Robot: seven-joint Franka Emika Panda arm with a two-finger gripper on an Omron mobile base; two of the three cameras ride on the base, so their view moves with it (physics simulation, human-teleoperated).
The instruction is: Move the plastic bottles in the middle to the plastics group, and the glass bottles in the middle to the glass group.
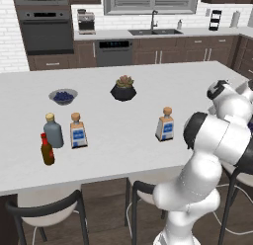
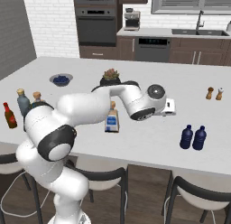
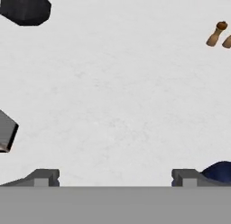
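White bench (image 1: 123, 135) carries everything, seen across a kitchen island. At its left end stand the glass group, a squat grey-blue bottle (image 1: 53, 131) and a slim brown red-capped bottle (image 1: 47, 149), with one labelled clear bottle (image 1: 77, 131) just beside them. The second labelled clear bottle (image 2: 112, 118) stands alone mid-bench, near the front edge, with bare surface on both sides. Behind it sit a bowl of blue berries (image 1: 63, 96) and a dark plant pot (image 1: 123, 89). Farther right, two dark blue plastic bottles (image 2: 193, 137) stand side by side near the front edge, with two small wooden shakers (image 2: 214, 93) well behind them. The fingers (image 3: 115, 178) stand wide apart, holding nothing, over open bench; the lower part of a dark blue bottle shows just beside the finger on the right of the hand view.
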